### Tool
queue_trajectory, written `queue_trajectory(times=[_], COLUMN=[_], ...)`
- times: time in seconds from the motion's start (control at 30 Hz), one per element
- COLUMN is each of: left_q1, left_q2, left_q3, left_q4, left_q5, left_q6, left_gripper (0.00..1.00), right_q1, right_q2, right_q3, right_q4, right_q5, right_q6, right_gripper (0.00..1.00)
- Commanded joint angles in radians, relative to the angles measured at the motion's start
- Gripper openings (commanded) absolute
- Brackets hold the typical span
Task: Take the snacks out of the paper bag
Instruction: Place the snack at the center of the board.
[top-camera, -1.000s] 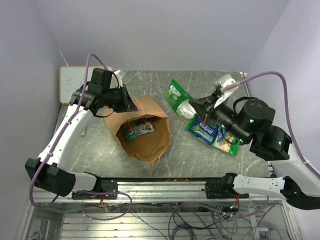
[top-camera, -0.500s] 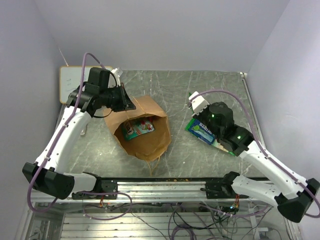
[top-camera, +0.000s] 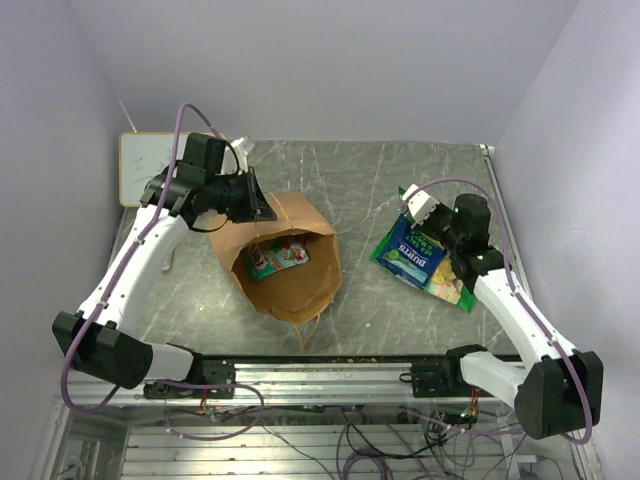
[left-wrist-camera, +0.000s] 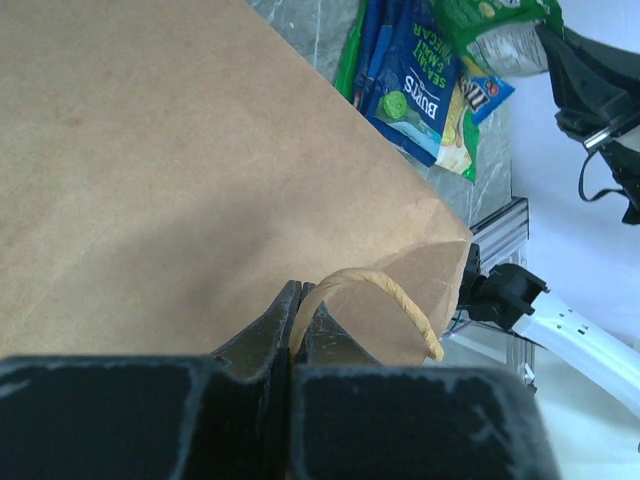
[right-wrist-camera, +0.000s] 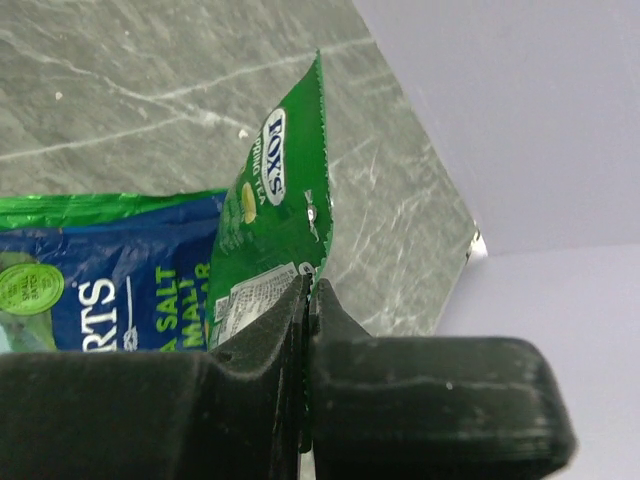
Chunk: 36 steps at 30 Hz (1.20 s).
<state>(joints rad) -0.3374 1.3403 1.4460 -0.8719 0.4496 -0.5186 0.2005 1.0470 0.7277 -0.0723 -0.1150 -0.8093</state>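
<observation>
The brown paper bag (top-camera: 300, 285) lies in the middle of the table with its mouth open toward the front. Snack packets (top-camera: 278, 257) show inside it. My left gripper (top-camera: 252, 203) is shut on the bag's twisted handle (left-wrist-camera: 385, 288) at the rim. On the right, a blue packet (top-camera: 415, 258) lies on the table with a yellow one (top-camera: 455, 290) under it. My right gripper (top-camera: 432, 232) hangs just over them, shut on the edge of a green packet (right-wrist-camera: 275, 215), which is held in the air above the blue packet (right-wrist-camera: 100, 290).
A small whiteboard (top-camera: 145, 165) leans at the back left corner. The table's right edge and far right corner (right-wrist-camera: 470, 245) are close to my right gripper. Side walls close in on both sides.
My right arm has carried the green packet from above the table's middle rightward and down toward the blue packet. The left gripper has stayed on the handle.
</observation>
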Motion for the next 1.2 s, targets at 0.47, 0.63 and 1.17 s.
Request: queue_trajectory(times=[0.47,0.63,1.17], left_q1=[0.006,0.006,0.006], left_q2=[0.025,0.026,0.036], left_q3=[-0.041,-0.041,-0.074], left_q4=[0.077,0.078,0.114], left_q5=[0.103,0.102,0.147], left_q6=[0.016,0.015,-0.018], left_gripper=[0.07,0.07,0.07], right_q1=[-0.064,-0.065,-0.065], right_q2=[0.014,-0.046,-0.135], right_q3=[-0.036,-0.148,-0.288], right_q4=[-0.097,-0.096,-0.219], right_q5=[-0.318,-0.248,-0.311], right_q6=[-0.336,-0.34,-0.4], right_gripper=[0.0,0.0,0.21])
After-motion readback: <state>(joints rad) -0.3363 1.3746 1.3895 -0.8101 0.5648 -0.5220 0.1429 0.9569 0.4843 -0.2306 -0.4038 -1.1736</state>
